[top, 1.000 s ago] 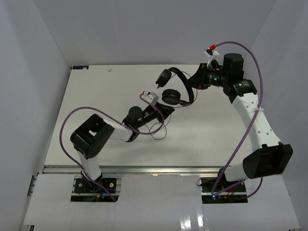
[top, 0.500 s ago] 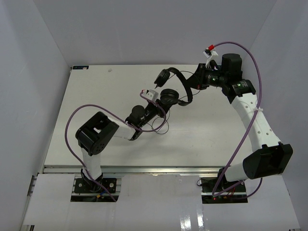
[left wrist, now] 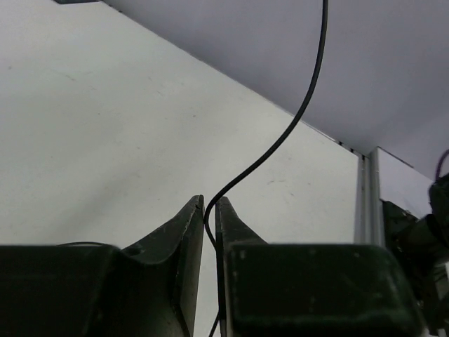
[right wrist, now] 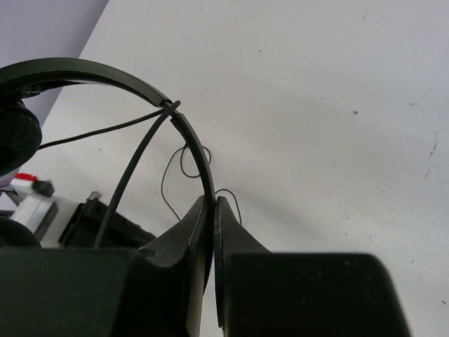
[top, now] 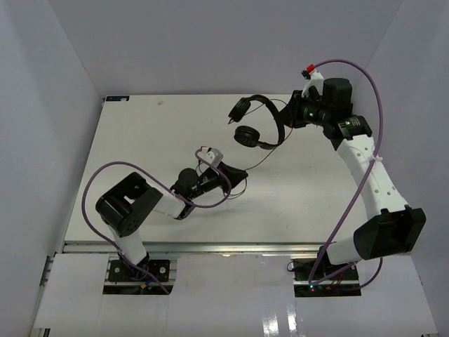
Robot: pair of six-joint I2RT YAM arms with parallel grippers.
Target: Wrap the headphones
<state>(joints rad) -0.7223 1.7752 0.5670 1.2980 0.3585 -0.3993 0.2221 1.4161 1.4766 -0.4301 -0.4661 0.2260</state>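
Right gripper (right wrist: 210, 205) was closed on the headband (right wrist: 105, 72), holding the headphones (top: 247, 136) above the far side of the table (top: 140, 140). Left gripper (left wrist: 209, 205) was pinched on the cord (left wrist: 309, 91). The cord crossed the headband about once, and loose loops lay near the left gripper, so most of the wrapping had probably come off.

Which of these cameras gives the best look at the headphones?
The top external view: the whole headphones show at once. The right wrist view shows mainly a stretch of headband clamped in the right gripper; the left wrist view shows only the cord pinched in the left gripper.
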